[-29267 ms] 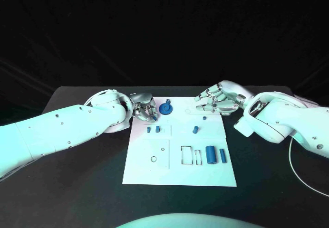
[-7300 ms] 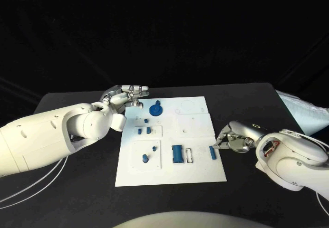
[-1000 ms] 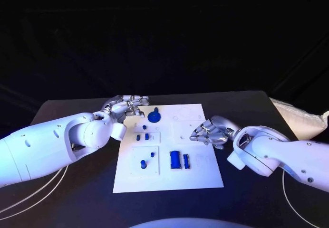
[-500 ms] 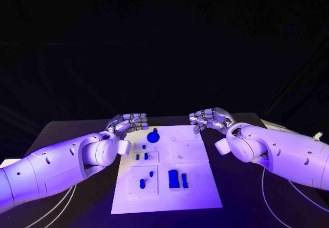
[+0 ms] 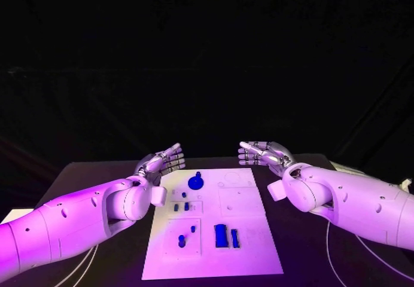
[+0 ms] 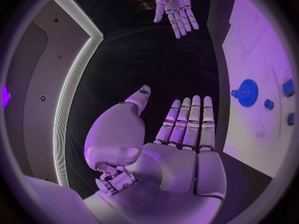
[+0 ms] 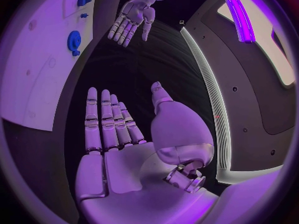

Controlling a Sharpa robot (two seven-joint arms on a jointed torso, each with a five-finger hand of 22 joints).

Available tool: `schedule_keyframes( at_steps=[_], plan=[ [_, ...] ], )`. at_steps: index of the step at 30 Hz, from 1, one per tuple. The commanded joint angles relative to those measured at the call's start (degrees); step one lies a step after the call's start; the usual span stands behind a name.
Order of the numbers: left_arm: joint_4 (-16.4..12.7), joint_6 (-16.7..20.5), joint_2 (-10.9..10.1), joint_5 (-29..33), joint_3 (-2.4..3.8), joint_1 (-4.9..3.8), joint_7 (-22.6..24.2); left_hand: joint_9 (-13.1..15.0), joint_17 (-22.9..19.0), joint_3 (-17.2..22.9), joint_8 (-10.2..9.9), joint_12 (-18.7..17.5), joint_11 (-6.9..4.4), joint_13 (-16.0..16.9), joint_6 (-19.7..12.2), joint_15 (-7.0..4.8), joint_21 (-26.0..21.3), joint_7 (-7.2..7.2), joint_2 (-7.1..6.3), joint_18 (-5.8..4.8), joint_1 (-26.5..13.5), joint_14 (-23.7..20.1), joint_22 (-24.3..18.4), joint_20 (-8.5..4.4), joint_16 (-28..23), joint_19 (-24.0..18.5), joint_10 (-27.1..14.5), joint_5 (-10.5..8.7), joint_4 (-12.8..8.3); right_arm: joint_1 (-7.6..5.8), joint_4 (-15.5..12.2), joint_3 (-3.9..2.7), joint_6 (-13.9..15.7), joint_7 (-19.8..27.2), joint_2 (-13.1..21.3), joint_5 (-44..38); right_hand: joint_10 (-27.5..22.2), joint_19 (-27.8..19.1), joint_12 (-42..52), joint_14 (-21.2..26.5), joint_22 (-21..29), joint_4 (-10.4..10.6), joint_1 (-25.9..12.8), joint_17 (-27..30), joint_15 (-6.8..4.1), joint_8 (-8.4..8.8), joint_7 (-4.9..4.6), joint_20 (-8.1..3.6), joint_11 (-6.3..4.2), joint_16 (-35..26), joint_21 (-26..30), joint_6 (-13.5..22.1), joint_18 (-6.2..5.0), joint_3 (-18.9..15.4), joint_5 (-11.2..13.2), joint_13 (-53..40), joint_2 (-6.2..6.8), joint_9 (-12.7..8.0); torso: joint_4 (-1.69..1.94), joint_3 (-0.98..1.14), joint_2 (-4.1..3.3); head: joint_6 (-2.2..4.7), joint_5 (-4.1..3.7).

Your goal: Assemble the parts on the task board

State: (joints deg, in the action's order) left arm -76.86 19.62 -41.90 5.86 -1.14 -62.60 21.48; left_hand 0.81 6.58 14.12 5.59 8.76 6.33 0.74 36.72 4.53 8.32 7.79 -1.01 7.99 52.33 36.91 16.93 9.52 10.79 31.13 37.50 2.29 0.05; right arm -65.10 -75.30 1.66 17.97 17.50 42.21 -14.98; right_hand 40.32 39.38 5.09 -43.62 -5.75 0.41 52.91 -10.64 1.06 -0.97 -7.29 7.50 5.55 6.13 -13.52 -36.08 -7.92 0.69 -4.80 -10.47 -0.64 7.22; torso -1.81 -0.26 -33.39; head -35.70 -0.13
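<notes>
Both the left hand (image 5: 162, 159) and right hand (image 5: 261, 153) are hovering released, fingers outstretched, beyond the board's (image 5: 246, 251) far end; blue parts (image 5: 224, 235) are lying on it.

**Two empty hands raised beside the task board**

The robot's left hand (image 6: 181, 139) lies flat and empty, its fingers (image 6: 190, 119) straight and pressed side by side, the thumb (image 6: 138, 95) standing off to one side. Beyond the fingertips, well apart, the right hand (image 6: 176, 7) hangs with its fingers extended, holding nothing. The white task board (image 6: 249, 50) curves along one side of the circle, resting on the black table (image 6: 156, 59). On the board sits a blue gear-shaped part (image 6: 246, 90), with a small round blue part (image 6: 268, 104) just beside it and more small blue parts (image 6: 288, 87) near the rim. Neither hand touches the board.
</notes>
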Motion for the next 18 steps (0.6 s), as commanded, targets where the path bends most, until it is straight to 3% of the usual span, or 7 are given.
schedule_keyframes(
  at_steps=[1,3,6,7,8,12,18],
  plan=[
    [-2.53,6.81,-0.5,-1.86,0.28,0.4,2.67,-0.81,-2.15,-4.63,-5.59,-2.88,-2.06,-0.74,-12.01,-4.53,-2.73,-2.57,1.01,-2.41,-17.11,-12.08,-5.54,-3.12,-3.53,-10.18,-12.26,-2.29,-0.05,0.77,-2.67,-0.31,6.91,3.5,0.33,3.82,-13.18,-12.89,-5.09,14.31,5.75,-0.41,-17.32,3.49,-1.06,0.97,2.39,-2.46,-5.55,-1.99,4.42,11.81,2.38,-0.69,4.8,3.42,0.64,-2.35,1.57,0.23,1.92,1.11,0.11],
    [-4.35,9.86,-0.9,-2.55,0.43,0.75,3.64,-0.81,-2.5,-5.35,-5.59,-3.34,-6.33,-0.74,-13.96,-4.53,-3.14,-2.97,1.01,-3.01,-19.88,-14.03,-6.43,-3.61,-4.13,-11.82,-14.23,-2.29,-0.05,1.43,-4.57,-0.53,9.96,4.9,0.67,5.59,-15.25,-14.92,-5.09,16.53,5.75,-0.41,-20.04,4.04,-1.06,0.97,2.77,-2.84,-5.55,-6.13,5.12,13.67,3.0,-0.69,4.8,3.96,0.64,-2.74,1.77,0.26,2.17,1.29,0.12],
    [-7.3,14.79,-1.53,-3.66,0.67,1.32,5.21,-0.81,-6.58,-6.24,-5.59,-3.9,-6.33,-0.74,-16.28,-4.53,-3.68,-3.46,1.01,-3.1,-23.18,-16.36,-7.5,-4.21,-4.76,-13.78,-16.59,-2.29,-0.05,2.54,-7.76,-0.88,15.08,7.24,1.25,8.56,-17.89,-17.46,-5.09,19.35,5.75,-0.41,-23.45,4.72,-1.06,0.97,3.24,-3.32,-5.55,-6.13,5.98,16.0,2.99,-0.69,4.8,4.64,0.64,-3.2,1.81,0.26,2.21,1.32,0.13],
    [-8.14,16.2,-1.72,-3.98,0.74,1.48,5.67,-0.81,-6.58,-6.56,-5.59,-4.05,-6.33,-0.74,-17.07,-4.53,-3.87,-3.63,1.01,-3.59,-24.3,-17.15,-7.86,-4.41,-5.04,-14.47,-17.4,-2.29,-0.05,2.87,-8.71,-0.99,16.61,7.93,1.42,9.45,-18.74,-18.33,-5.09,20.3,5.75,-0.41,-24.61,4.95,-1.06,0.97,7.29,-3.48,-5.55,-6.13,6.28,16.79,3.18,-0.69,4.8,4.87,0.64,-7.22,1.81,0.26,2.21,1.32,0.13],
    [-8.96,17.58,-1.89,-4.29,0.81,1.64,6.1,-0.81,-6.58,-6.84,-5.59,-4.26,-6.33,-0.74,-17.81,-4.53,-4.03,-7.79,1.01,-3.61,-25.38,-17.91,-8.22,-4.62,-5.23,-15.1,-18.19,-2.29,-0.05,3.2,-9.64,-1.1,18.1,8.62,1.58,10.31,-19.59,-19.15,-5.09,21.2,5.75,-0.41,-25.72,5.18,-1.06,0.97,7.29,-7.5,-5.55,-6.13,6.56,17.55,3.61,-0.69,4.8,5.08,0.64,-7.22,1.81,0.26,2.21,1.32,0.13],
    [-11.66,22.09,-2.48,-5.31,1.02,2.16,7.54,-0.81,-6.58,-8.04,-5.59,-8.76,-6.33,-0.74,-20.93,-4.53,-8.32,-7.79,1.01,-7.99,-29.78,-21.02,-9.63,-5.41,-6.15,-17.74,-21.32,-2.29,-0.05,4.27,-12.72,-1.44,23.05,10.87,2.14,13.18,-22.98,-22.44,-5.09,24.86,5.75,-0.41,-30.13,6.06,-1.06,0.97,7.29,-7.5,-5.55,-6.13,7.68,20.56,3.62,-0.69,4.8,5.96,0.64,-7.22,1.81,0.26,2.21,1.32,0.13],
    [-13.1,24.49,-2.79,-5.86,1.14,2.44,8.31,-0.81,-6.58,-9.42,-5.59,-8.76,-6.33,-0.74,-24.5,-4.53,-8.32,-7.79,1.01,-7.99,-34.91,-24.65,-11.3,-9.52,-10.79,-20.63,-25.02,-2.29,-0.05,4.93,-14.63,-1.65,26.1,12.27,2.48,14.95,-26.98,-26.34,-5.09,29.19,5.75,-0.41,-35.38,10.64,-1.06,0.97,7.29,-7.5,-5.55,-6.13,9.05,24.12,7.92,-0.69,4.8,10.47,0.64,-7.22,1.81,0.26,2.21,1.32,0.13]
  ],
)
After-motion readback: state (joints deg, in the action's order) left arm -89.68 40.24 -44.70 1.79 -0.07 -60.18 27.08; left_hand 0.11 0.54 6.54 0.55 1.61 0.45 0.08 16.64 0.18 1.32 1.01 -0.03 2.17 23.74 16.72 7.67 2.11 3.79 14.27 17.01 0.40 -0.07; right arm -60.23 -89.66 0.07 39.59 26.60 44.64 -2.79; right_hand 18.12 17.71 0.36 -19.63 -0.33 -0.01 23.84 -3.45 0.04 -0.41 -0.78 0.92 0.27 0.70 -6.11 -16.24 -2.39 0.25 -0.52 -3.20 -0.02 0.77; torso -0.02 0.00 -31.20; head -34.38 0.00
